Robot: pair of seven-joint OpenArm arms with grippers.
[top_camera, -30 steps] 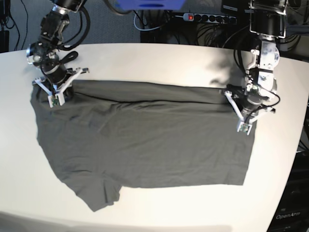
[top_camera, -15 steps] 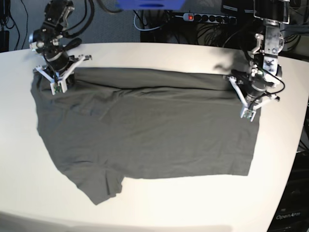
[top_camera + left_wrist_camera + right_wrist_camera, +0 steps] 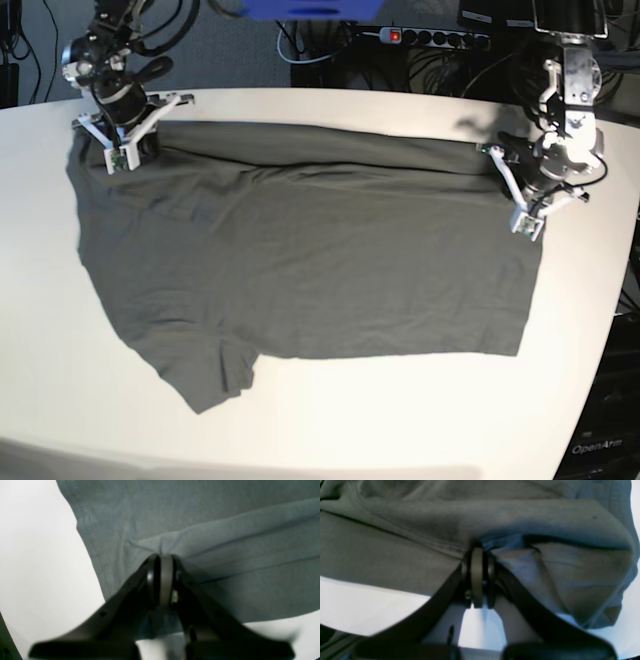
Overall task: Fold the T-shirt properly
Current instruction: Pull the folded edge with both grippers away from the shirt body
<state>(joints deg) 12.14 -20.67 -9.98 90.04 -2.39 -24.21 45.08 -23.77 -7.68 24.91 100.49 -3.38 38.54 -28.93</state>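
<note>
The T-shirt lay spread flat across the white counter, one sleeve nearest the front edge, its body running back toward my arms. At its far edge, a folded strip of cloth ran between my two tools. My left tool was clenched on the hem corner at one end of that strip, cloth bunched between its pads. My right tool was clenched on the bunched fabric at the other end.
</note>
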